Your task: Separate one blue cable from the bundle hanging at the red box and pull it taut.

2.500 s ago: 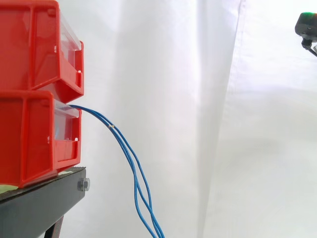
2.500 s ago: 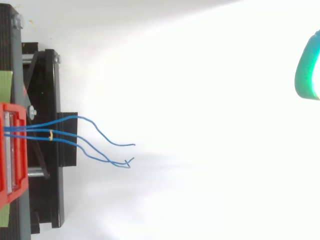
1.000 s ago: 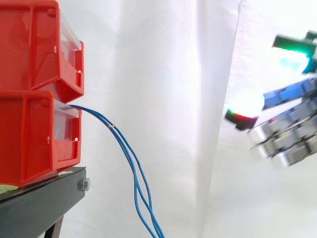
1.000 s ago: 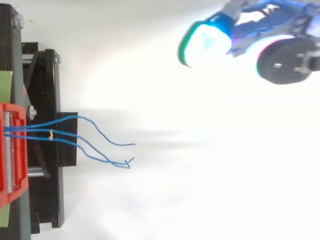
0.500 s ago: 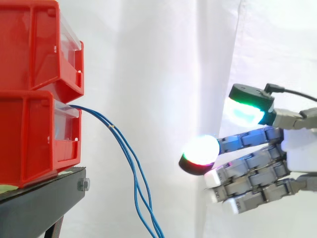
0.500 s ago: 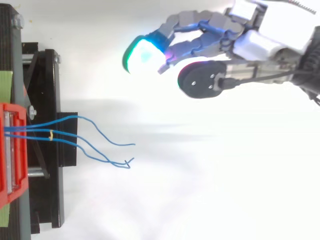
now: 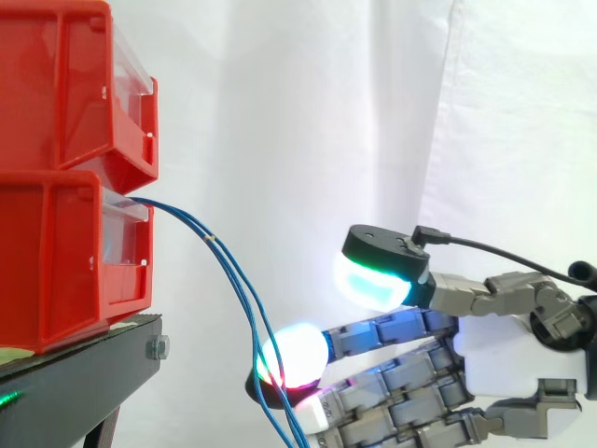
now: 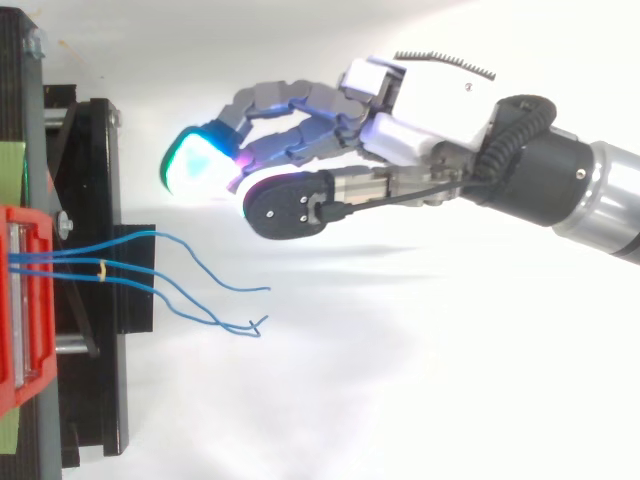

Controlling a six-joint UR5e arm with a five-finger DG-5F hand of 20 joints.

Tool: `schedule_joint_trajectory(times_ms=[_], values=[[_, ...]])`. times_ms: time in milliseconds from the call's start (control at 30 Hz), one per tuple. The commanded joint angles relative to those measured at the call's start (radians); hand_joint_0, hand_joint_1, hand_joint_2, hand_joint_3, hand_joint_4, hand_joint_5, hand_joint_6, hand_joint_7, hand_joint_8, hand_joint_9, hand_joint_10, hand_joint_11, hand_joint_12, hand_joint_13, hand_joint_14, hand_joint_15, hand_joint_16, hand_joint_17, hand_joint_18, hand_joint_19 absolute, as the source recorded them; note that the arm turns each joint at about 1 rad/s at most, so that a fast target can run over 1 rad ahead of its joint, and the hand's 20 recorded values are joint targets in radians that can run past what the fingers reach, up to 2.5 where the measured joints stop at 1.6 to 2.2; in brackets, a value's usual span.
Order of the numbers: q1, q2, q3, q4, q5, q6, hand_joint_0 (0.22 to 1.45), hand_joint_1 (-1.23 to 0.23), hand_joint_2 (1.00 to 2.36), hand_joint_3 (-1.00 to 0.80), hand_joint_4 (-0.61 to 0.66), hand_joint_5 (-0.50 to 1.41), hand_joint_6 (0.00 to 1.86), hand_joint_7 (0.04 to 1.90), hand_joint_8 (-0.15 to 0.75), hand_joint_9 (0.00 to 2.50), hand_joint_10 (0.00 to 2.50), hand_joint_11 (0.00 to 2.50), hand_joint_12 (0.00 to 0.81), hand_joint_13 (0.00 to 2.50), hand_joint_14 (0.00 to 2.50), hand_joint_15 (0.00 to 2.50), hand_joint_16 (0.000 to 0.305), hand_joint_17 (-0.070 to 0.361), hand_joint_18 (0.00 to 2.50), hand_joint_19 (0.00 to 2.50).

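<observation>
Hand (image 7: 504, 364) brought in low since a second ago, fingers loosely spread, nothing held | red box (image 7: 65, 252) ahead of fingertips (image 7: 294, 355) | blue cables (image 8: 190, 265) just beside fingertips, untouched | separation judged imminent, not begun

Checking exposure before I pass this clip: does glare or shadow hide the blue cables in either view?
Side view: the robot hand has a white-glowing pad that blooms right beside the blue cables; they cross its left edge but can be traced. Top view: the bright white background leaves the cables clear, with faint grey shadows streaking right of their ends; the cyan pad glows apart from them.
</observation>
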Motion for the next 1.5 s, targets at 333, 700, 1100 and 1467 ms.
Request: schedule_joint_trajectory(times_ms=[333, 700, 1100, 1467], values=[[0.015, -0.076, 0.102, 0.049, -0.034, -0.034, 0.55, -0.6, 1.01, -0.4, 0.25, -0.18, 0.5, 0.9, 0.322, 0.67, 0.01, 0.47, 0.327, 0.56, 0.01, 0.18, 0.04, 0.089, 0.56, 0.17], [0.041, -0.074, 0.145, 0.031, -0.035, -0.036, 0.55, -0.61, 1.01, -0.4, 0.26, -0.17, 0.5, 0.94, 0.322, 0.69, 0.01, 0.48, 0.326, 0.57, 0.01, 0.19, 0.039, 0.087, 0.57, 0.16], [0.057, -0.074, 0.151, 0.028, -0.034, -0.034, 0.57, -0.63, 1.01, -0.39, 0.26, -0.14, 0.5, 1.1, 0.321, 0.72, 0.01, 0.51, 0.325, 0.59, 0.01, 0.2, 0.037, 0.083, 0.57, 0.16], [0.057, -0.073, 0.202, -0.04, -0.034, -0.024, 0.6, -0.62, 1.01, -0.33, 0.19, -0.12, 0.51, 1.35, 0.321, 0.74, 0.02, 0.54, 0.317, 0.61, 0.01, 0.21, 0.036, 0.08, 0.58, 0.16]])
